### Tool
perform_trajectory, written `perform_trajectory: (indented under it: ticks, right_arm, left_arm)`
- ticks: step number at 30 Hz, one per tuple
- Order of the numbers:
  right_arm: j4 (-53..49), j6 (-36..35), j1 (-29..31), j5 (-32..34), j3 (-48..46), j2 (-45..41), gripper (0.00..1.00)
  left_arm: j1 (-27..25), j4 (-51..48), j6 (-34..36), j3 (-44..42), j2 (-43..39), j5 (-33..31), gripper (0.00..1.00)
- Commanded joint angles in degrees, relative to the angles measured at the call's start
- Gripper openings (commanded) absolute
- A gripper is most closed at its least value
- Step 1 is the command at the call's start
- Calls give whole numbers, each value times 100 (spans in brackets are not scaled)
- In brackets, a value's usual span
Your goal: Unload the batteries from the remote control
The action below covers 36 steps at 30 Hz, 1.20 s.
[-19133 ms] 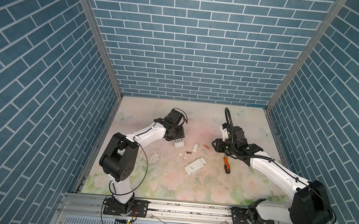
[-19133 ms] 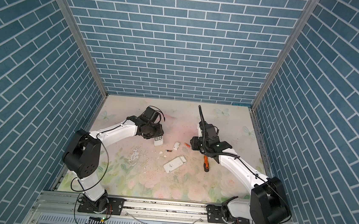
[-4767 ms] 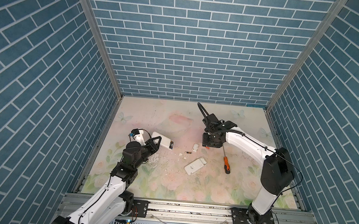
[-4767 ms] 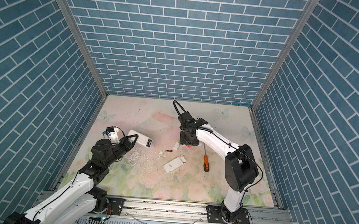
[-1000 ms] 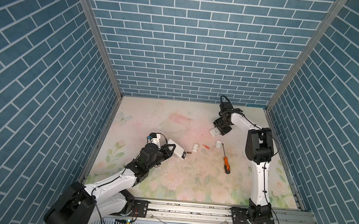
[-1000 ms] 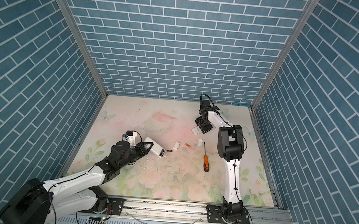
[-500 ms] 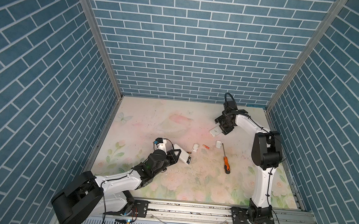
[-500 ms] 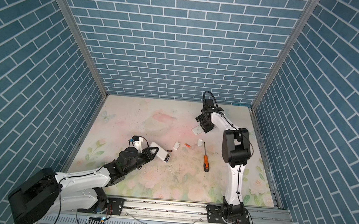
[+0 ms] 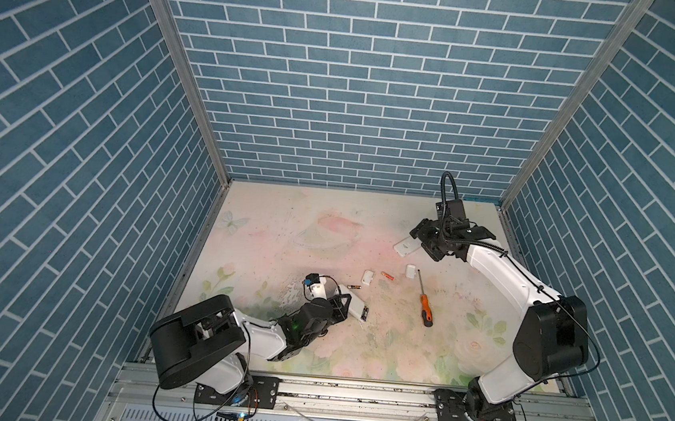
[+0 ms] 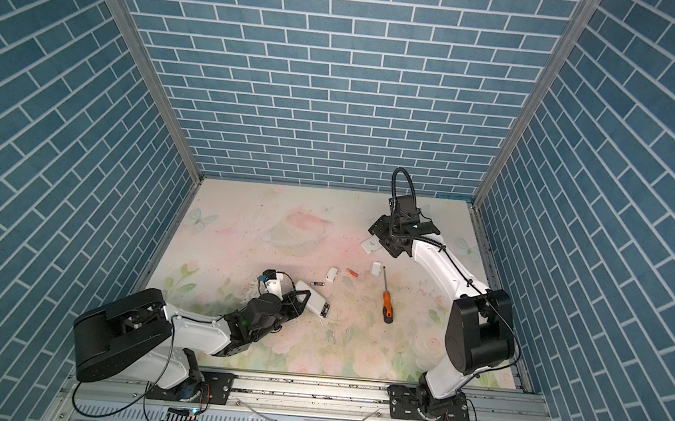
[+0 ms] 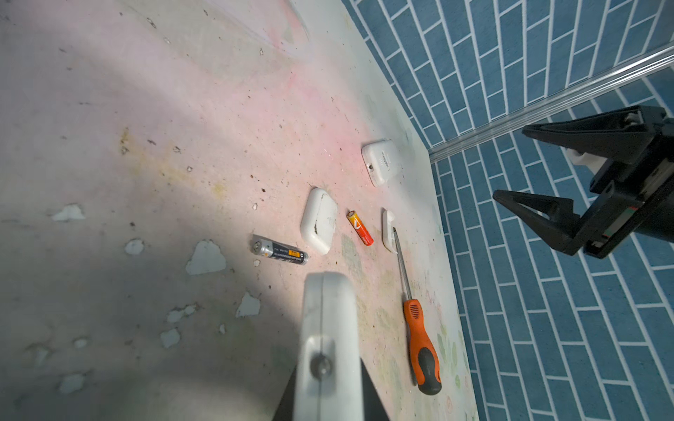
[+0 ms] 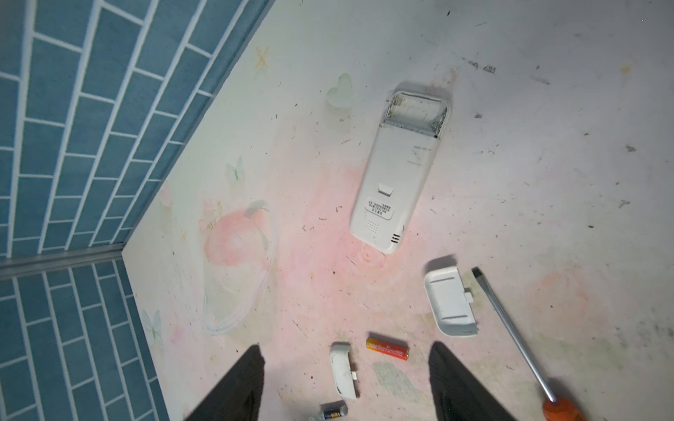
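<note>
Batteries: two lie loose on the surface (image 9: pixel 283 236), a black cell (image 11: pixel 280 250) and an orange cell (image 11: pixel 360 227) (print too small to read); others show inside the first remote (image 10: pixel 313 300), pinched by the left claw (image 10: pixel 299 300). Right claw (image 12: pixel 344 348) spread near the second remote (image 12: pixel 397 171). Two covers (image 11: pixel 319 220), one screwdriver (image 11: pixel 419 342).

A screwdriver (image 9: pixel 424 306) lies, tip just beside a white cover (image 9: pixel 410 271).

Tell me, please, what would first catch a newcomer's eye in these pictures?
The left gripper clamps a white remote at the front, batteries showing in its end. The right gripper hangs open by a second remote at the back, its bay empty. Between them lie an orange battery, a dark battery and a screwdriver.
</note>
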Motion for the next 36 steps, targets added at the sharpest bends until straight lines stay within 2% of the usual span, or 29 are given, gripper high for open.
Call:
perform_trajectory:
  ticks: [1,7,11,15,18,23,30,33,36]
  right_arm:
    - [39,-505,122,16,-357,-408,72]
    - [160,-650,221,14,-776,-703,72]
    - [223,-697,296,-156,-859,-719,72]
    - [291,-695,349,-218,-917,-733,71]
    - [307,-697,387,-227,-913,-728,71]
    - [291,-694,415,-176,-905,-763,71]
    - [225,-705,454,-125,-891,-807,70]
    - [201,-705,459,-105,-894,-807,70]
    - [215,-696,477,-96,-911,-807,70]
  left_arm:
    - [-234,203,-105,3,40,-554,0]
    - [-715,-2,-284,-132,-135,-1358,2]
    - [-963,-105,-375,-171,-181,-1826,12]
    - [-1004,-72,-377,-168,-57,-1950,26]
    - [-1004,218,-375,-208,140,-1956,33]
    - [-1008,618,-365,-279,390,-1890,37]
    - [-1064,405,-571,-457,291,-1977,40]
    - [-1099,-16,-684,-496,73,-2035,41]
    - [-1128,-844,-812,-424,-300,-2100,44]
